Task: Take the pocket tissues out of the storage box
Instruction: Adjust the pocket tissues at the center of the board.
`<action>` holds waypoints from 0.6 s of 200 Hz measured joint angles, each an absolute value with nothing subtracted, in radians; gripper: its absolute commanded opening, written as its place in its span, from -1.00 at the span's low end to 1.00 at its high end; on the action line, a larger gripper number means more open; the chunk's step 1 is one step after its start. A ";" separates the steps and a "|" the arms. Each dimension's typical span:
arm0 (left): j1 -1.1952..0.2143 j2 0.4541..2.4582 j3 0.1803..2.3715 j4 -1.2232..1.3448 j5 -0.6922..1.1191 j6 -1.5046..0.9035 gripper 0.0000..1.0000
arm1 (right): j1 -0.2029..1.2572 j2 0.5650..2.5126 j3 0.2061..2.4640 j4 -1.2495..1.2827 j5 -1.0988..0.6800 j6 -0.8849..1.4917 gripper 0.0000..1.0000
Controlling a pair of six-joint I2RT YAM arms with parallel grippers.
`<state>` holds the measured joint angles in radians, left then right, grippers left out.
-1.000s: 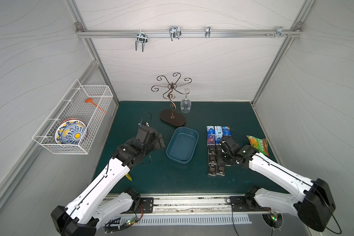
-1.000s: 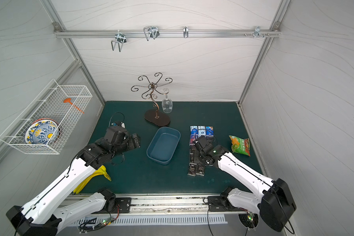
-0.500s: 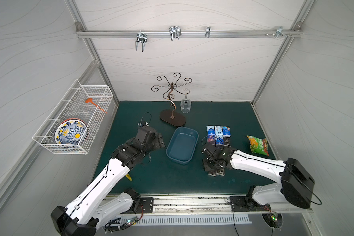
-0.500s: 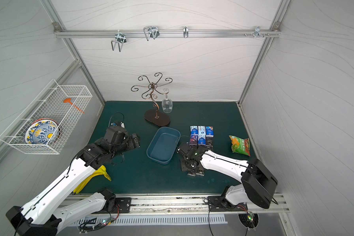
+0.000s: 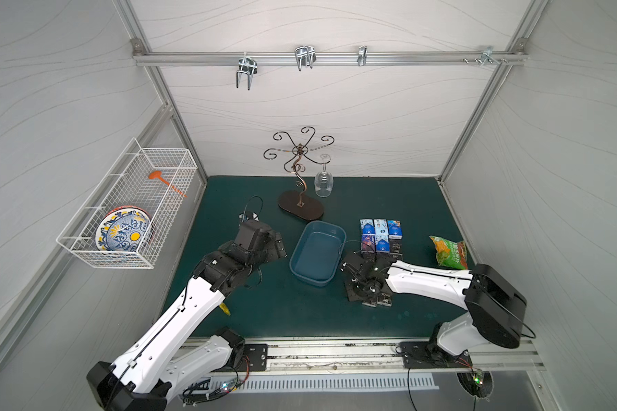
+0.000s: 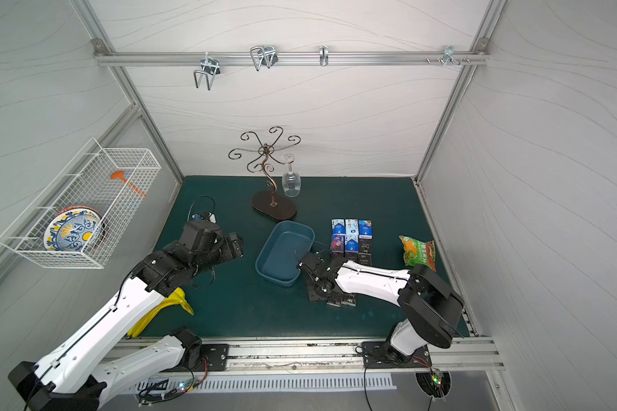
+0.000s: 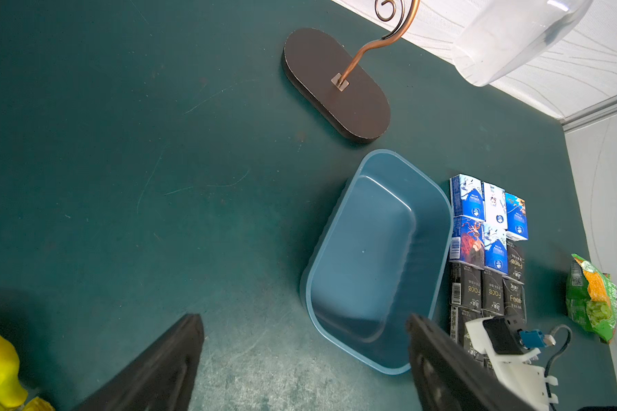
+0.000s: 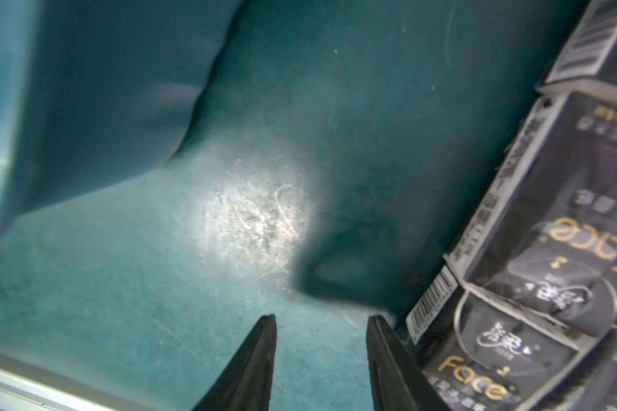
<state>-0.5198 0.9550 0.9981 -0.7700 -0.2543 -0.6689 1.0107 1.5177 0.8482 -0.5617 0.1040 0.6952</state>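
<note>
Box point(image 5: 317, 253) sits near the centre of the mat point(image 5: 228, 199), long axis running roughly back to front. All packs point(image 5: 380, 236) in view lie on the mat, not in the box: one tight block three wide, just beside the box's right wall. The blue/white ones are at the back end, the black ones toward the front edge. The front part of the block is partly hidden under the right arm in both top views. Right gripper point(image 8: 323, 320): low over the mat in the gap between box and block, fingers a narrow gap apart, only bare mat between them. One finger point(image 8: 389, 356) is right against the edge of a black pack point(image 8: 496, 356); cannot tell whether they touch. Left gripper point(image 7: 301, 320): above the mat left of the box, fingers spread wide, nothing between them. Snack bag point(image 5: 449, 252) lies near the right edge, well apart from the block. Stand point(image 5: 301, 210) is near the back edge, behind the box, with a glass point(image 5: 323, 183) hanging bowl-down from one arm. Banana point(image 6: 164, 306) is near the front left corner, partly under the left arm. Wire basket point(image 5: 136, 185) on the left wall holds a plate point(image 5: 123, 233) lying face up.
</note>
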 measured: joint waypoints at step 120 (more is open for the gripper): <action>-0.520 0.955 0.998 -0.770 -0.254 -0.669 0.87 | 1.006 1.523 0.845 -0.569 0.115 0.702 -0.05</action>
<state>-0.5198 0.9550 0.9981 -0.7700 -0.2543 -0.6689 1.0058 1.5230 0.8448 -0.5690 0.1154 0.7025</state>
